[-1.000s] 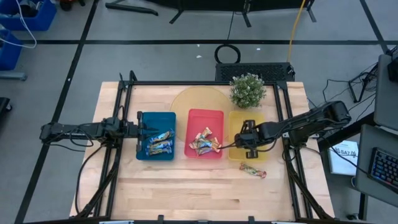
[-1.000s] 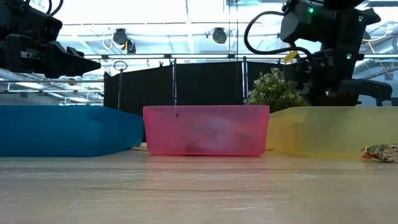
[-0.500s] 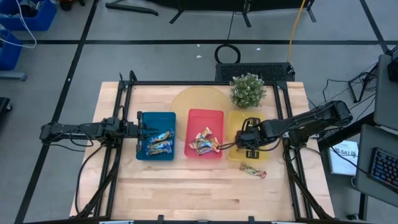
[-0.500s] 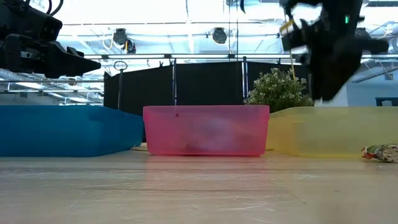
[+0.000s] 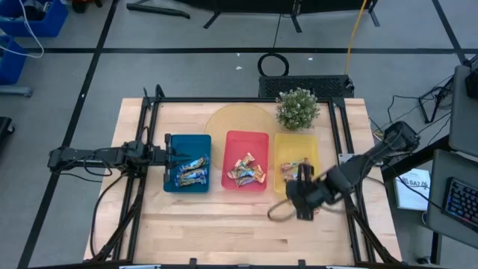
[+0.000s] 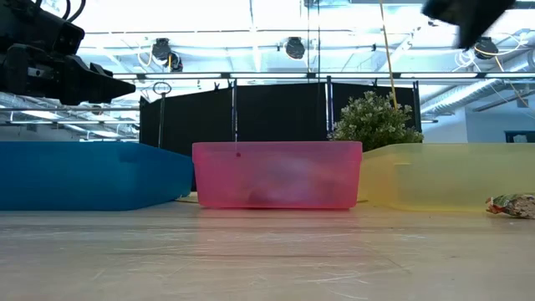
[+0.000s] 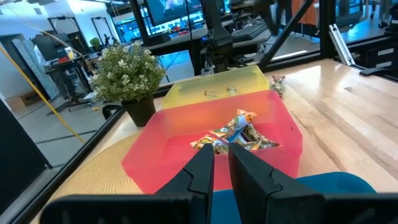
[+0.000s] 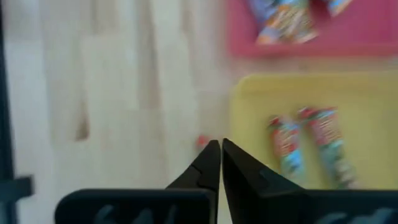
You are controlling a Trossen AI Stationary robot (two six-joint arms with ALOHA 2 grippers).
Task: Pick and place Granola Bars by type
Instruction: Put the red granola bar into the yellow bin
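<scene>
Right gripper (image 5: 297,203) low and right of centre in the high view, over the loose bar below the yellow tray (image 5: 314,143); fingers (image 8: 211,163) clenched together, tips touching, nothing between them. Left gripper (image 5: 166,155) at the blue tray's (image 5: 172,186) left edge, middle left of frame; fingers (image 7: 202,171) nearly closed, slim gap, empty.

Granola bars by tray:
- blue-and-yellow bars (image 5: 191,170) piled in the blue tray.
- gold/tan bars (image 5: 244,169) heaped in the red tray (image 5: 235,137), centre of frame.
- two red-green bars (image 8: 310,147) side by side in the yellow tray.
- one more red-green bar (image 6: 512,206) loose on the table (image 5: 224,232), far right of the low view, just in front of the yellow tray.

Potted plant (image 5: 297,108) beyond the yellow tray, upper centre-right.
</scene>
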